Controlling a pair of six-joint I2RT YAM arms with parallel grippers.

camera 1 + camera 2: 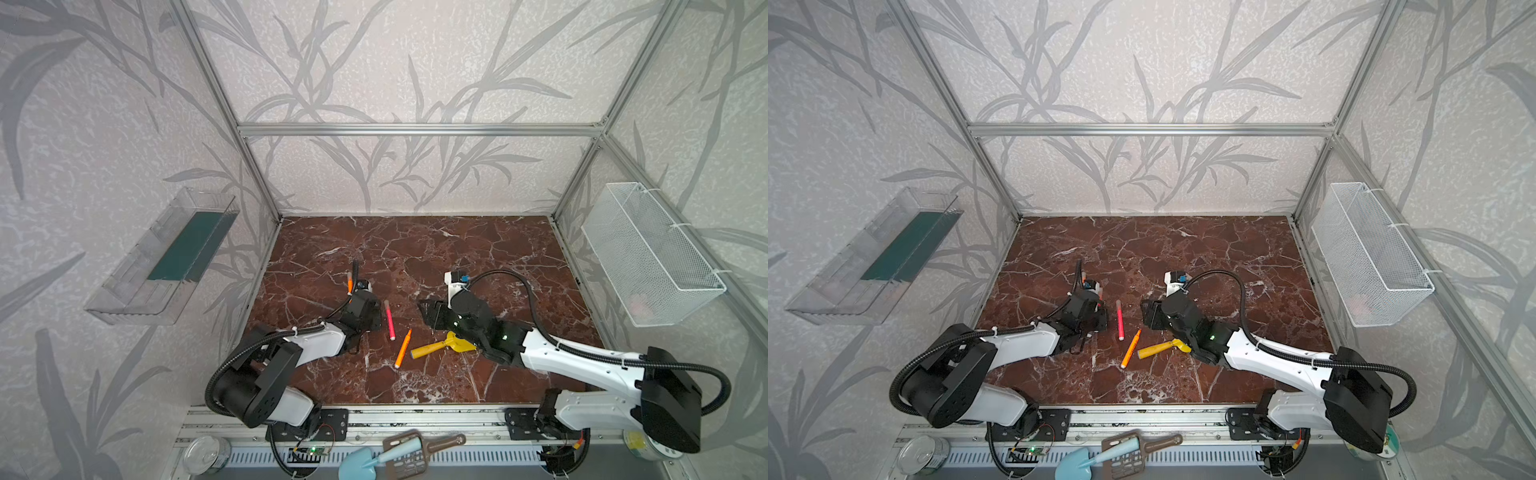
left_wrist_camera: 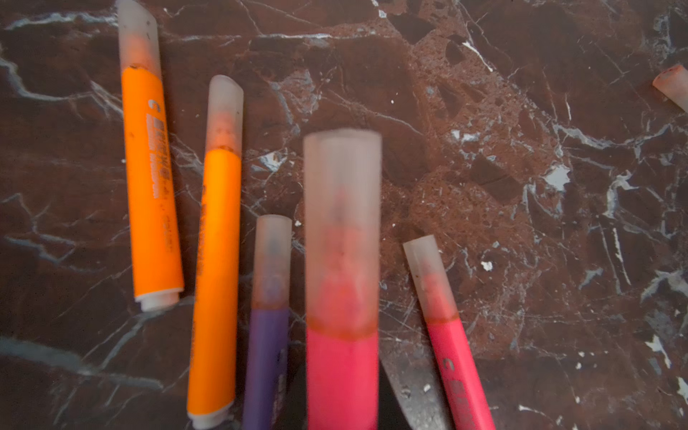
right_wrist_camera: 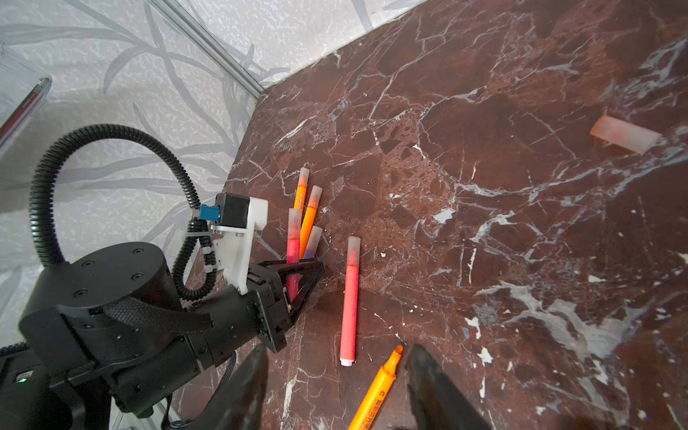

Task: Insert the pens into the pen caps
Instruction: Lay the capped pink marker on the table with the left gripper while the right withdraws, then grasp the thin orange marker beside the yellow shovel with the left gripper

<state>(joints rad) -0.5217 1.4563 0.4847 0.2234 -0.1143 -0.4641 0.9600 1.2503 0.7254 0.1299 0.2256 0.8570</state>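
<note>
1. Jaws of the left gripper (image 3: pixel 298 273) pinch a capped pinkish-red pen (image 3: pixel 293 249) above the marble tabletop (image 1: pixel 415 249). The right gripper (image 3: pixel 337 352) hangs with jaws spread over the one uncapped orange pen (image 3: pixel 376 391), which lies between the arms, just beside a yellow toy shovel (image 1: pixel 432 348).
2. Likely next: lay the held pen flat beside the finished ones. Then grip the orange pen mid-barrel with its tip clear, and line it up squarely with the cap's open mouth.
3. On the right wall, a wire basket (image 1: pixel 665 249) holds something faint and pinkish, too blurred to name. A clear tray (image 1: pixel 124 299) on the left wall shows only a dark green panel.
4. Capped and resting on the tabletop: two capped orange pens (image 2: pixel 152 178), a purple pen (image 2: pixel 266 353) and a second pinkish-red pen (image 3: pixel 350 298).
5. One loose cap (image 3: pixel 625 134) lies well apart from the orange pen.
</note>
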